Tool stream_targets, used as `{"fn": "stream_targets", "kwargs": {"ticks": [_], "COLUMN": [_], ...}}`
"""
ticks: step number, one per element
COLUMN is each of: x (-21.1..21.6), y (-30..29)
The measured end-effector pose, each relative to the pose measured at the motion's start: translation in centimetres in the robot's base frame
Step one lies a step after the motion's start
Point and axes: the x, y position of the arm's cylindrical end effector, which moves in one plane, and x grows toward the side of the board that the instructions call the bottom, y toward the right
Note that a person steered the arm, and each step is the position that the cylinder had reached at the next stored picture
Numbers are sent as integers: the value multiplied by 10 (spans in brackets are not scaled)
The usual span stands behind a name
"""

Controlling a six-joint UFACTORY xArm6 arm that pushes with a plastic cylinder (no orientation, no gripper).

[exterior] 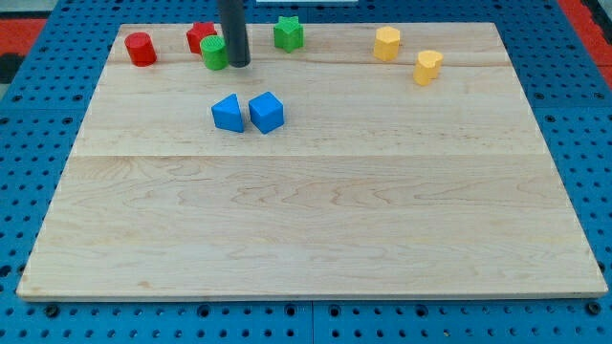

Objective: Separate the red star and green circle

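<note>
The red star (199,36) sits near the view's top left, touching the green circle (213,53), which lies just below and to its right. My tip (238,65) stands right against the green circle's right side. The dark rod rises from there out of the view's top and hides part of the board behind it.
A red cylinder (141,49) is left of the pair. A green star (288,33) is to the right of the rod. Two blue blocks (228,113) (267,112) lie below. Two yellow blocks (387,44) (428,67) sit at the top right. The wooden board (316,229) rests on a blue pegboard.
</note>
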Motion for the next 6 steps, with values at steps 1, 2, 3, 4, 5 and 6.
{"fn": "stream_targets", "kwargs": {"ticks": [1,2,3,4,5,6], "x": [-21,-19,-8,-6,-11,-12], "y": [-9,-67,-106,-86,-58,-25]}}
